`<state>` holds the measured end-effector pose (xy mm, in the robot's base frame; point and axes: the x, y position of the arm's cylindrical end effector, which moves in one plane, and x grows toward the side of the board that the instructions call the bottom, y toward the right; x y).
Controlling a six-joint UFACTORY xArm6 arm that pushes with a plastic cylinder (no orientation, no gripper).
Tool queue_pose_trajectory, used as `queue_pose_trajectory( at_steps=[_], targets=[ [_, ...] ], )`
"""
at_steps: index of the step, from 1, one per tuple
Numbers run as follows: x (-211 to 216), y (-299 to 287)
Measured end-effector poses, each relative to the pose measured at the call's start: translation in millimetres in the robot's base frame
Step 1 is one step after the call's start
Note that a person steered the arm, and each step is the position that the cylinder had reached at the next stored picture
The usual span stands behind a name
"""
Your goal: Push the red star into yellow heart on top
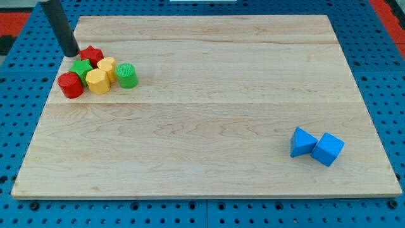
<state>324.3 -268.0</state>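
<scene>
The red star (pixel 92 55) lies near the board's upper left corner, at the top of a tight cluster of blocks. A yellow heart (pixel 106 66) sits just to its lower right, touching it. My tip (pixel 71 53) is just left of the red star, close to or touching it. A green star (pixel 81 68) sits below the red star. A second yellow block (pixel 97 82), hexagon-like, lies below the heart. A red cylinder (pixel 70 85) is at the cluster's lower left and a green cylinder (pixel 126 75) at its right.
Two blue blocks sit together at the view's lower right: a blue triangle-like block (pixel 302 142) and a blue cube-like block (pixel 328 149). The wooden board (pixel 209 107) rests on a blue pegboard surface (pixel 380 76).
</scene>
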Motion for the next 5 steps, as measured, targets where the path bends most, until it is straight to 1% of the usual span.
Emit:
queue_pose_trajectory(
  at_steps=[1, 2, 3, 4, 5],
  targets=[
    [13.1, 14.6],
    [13.1, 23.4],
    [11.7, -23.6],
    [-3.7, -9.7],
    [-4.0, 33.6]
  ],
)
